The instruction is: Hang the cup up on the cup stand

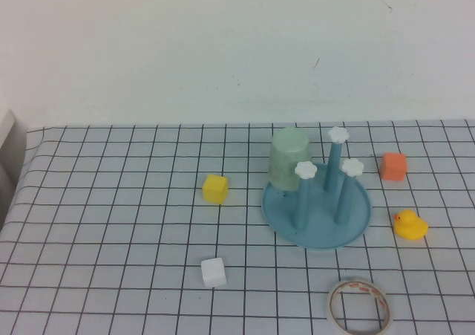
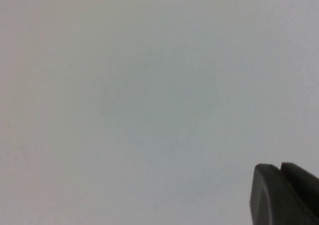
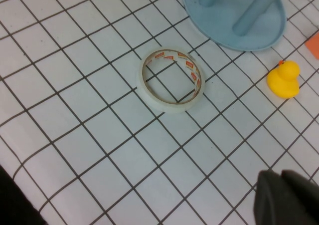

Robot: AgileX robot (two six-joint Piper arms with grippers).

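Checked cloth covers the surface [image 1: 111,231]. On it the cup stand [image 1: 318,215] carries the cup [image 1: 288,158], upside down over one peg. Only the right wrist view shows the right gripper [image 3: 286,197] above the tape ring [image 3: 172,79]; the left gripper [image 2: 284,195] faces blank white. Both are shut on nothing.

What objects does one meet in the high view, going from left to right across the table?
White cube → yellow cube → cup on the cup stand → tape roll → orange cube → rubber duck. Neither claw appears in this view.
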